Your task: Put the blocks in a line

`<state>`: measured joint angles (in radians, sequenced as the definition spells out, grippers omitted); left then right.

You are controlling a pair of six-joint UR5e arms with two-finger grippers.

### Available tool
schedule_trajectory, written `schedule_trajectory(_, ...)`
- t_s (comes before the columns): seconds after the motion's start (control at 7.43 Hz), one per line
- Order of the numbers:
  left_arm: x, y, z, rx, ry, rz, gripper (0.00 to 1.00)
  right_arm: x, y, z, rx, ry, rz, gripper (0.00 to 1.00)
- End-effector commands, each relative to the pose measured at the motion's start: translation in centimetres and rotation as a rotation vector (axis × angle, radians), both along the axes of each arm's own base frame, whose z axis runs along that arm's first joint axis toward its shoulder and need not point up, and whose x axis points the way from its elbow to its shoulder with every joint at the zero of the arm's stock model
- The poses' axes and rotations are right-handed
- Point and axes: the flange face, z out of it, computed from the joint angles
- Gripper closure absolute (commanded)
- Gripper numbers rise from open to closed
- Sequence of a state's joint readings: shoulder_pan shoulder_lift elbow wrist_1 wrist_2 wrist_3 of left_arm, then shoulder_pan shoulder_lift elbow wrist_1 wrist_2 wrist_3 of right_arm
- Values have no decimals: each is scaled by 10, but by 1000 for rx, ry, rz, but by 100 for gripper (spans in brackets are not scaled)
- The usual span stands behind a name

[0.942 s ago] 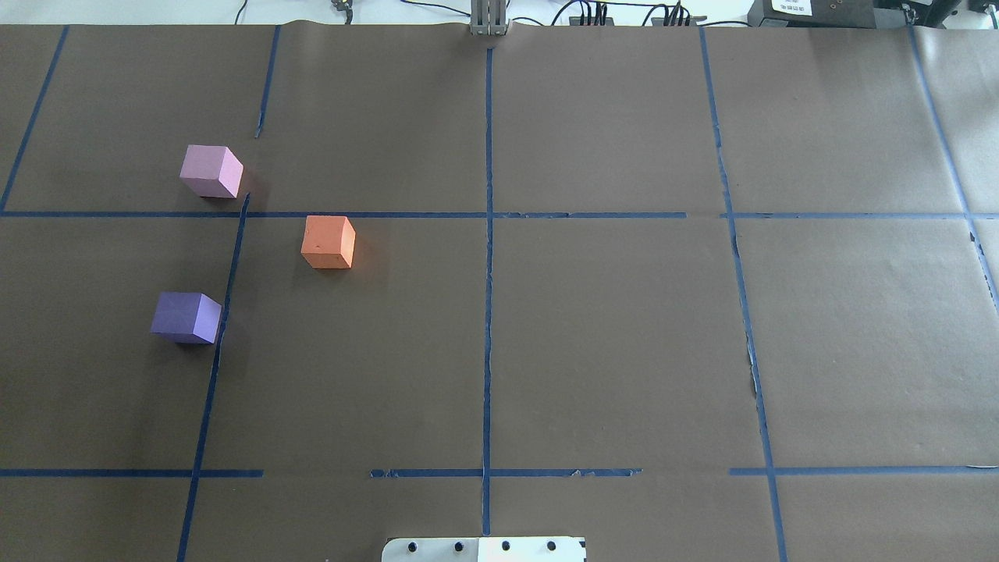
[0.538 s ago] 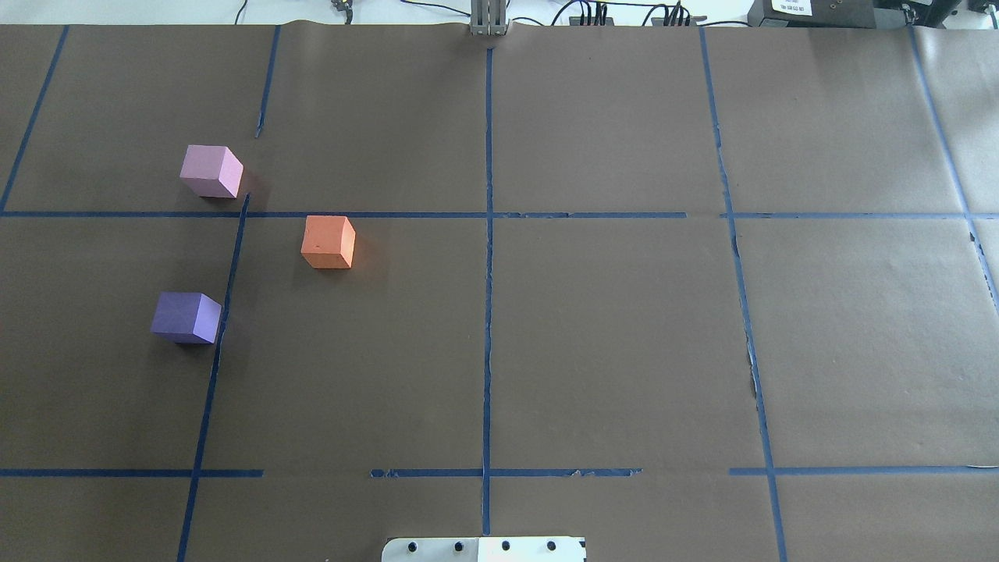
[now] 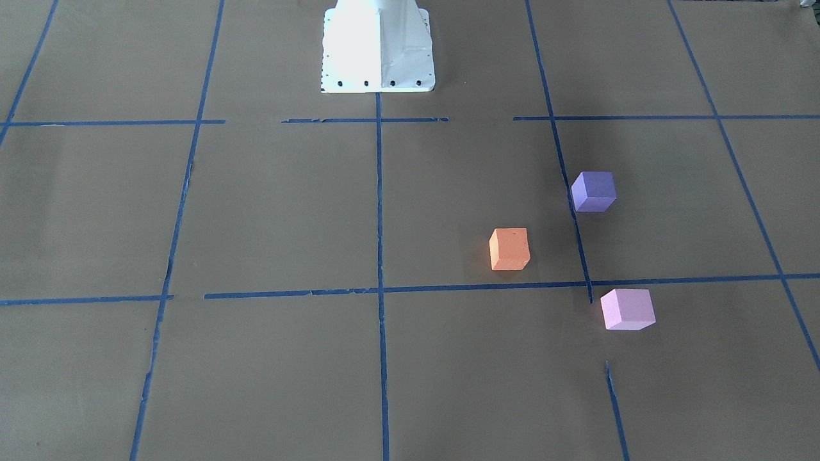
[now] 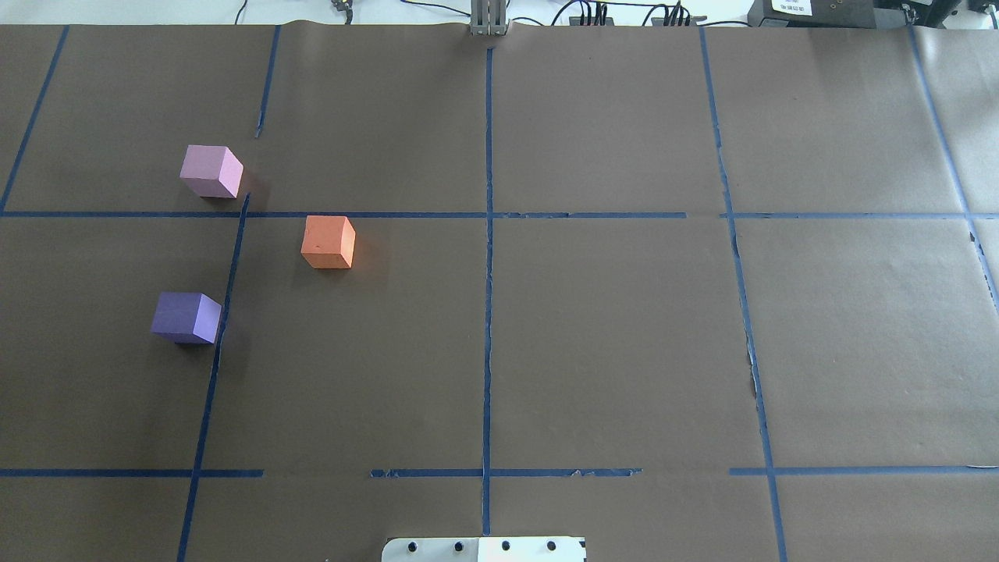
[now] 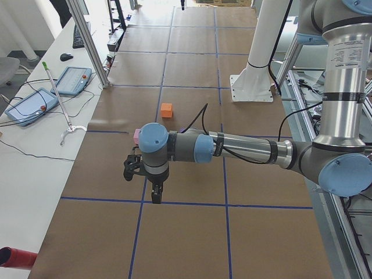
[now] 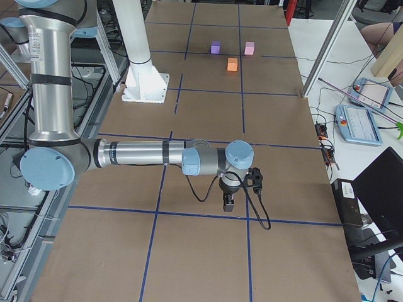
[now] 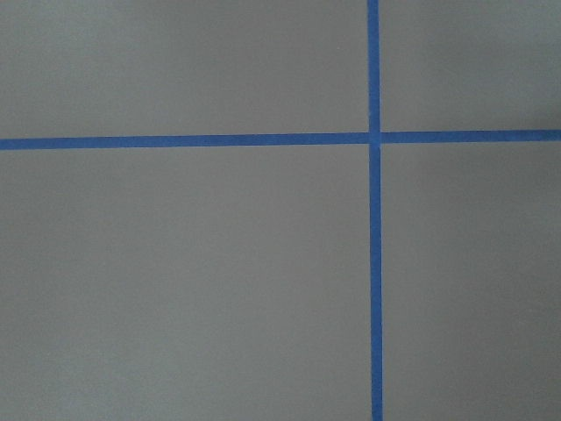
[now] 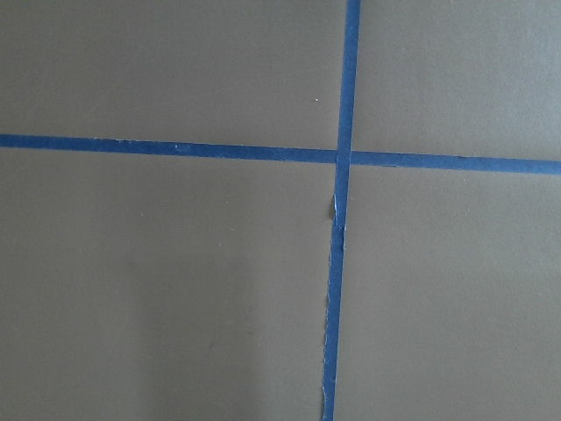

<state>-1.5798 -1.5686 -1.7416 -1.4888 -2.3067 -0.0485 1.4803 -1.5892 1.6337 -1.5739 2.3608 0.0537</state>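
Observation:
Three blocks stand apart on the brown paper on my left half of the table. The pale pink block [image 4: 211, 171] is farthest from me, the orange block [image 4: 328, 242] is nearer the middle, and the violet-purple block [image 4: 186, 317] is closest. They also show in the front view: pink [image 3: 627, 308], orange [image 3: 509, 249], purple [image 3: 594, 191]. My left gripper [image 5: 156, 195] hangs over the table's left end, clear of the blocks. My right gripper [image 6: 228, 202] hangs over the right end. Both show only in the side views, so I cannot tell whether they are open or shut. The wrist views show only paper and tape.
Blue tape lines [image 4: 488, 234] divide the paper into a grid. The white robot base plate [image 4: 484, 549] sits at the near edge. Side tables with tablets [image 5: 72, 80] and cables lie beyond the table's far edge, by a metal post [image 4: 489, 19].

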Motion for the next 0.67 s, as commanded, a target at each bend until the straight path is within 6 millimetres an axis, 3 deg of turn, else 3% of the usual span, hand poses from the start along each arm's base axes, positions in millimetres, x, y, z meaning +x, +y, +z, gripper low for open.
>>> schedule_trajectory(0.0, 82, -40, -73, 55, 36, 65, 0, 0, 0, 0, 0, 0, 0, 0)
schedule_trajectory(0.27, 186, -73, -163, 35, 92, 58, 0, 0, 0, 0, 0, 0, 0, 0)
schedule_trajectory(0.54, 313, -66, -250, 80, 148, 173, 0, 0, 0, 0, 0, 0, 0, 0)
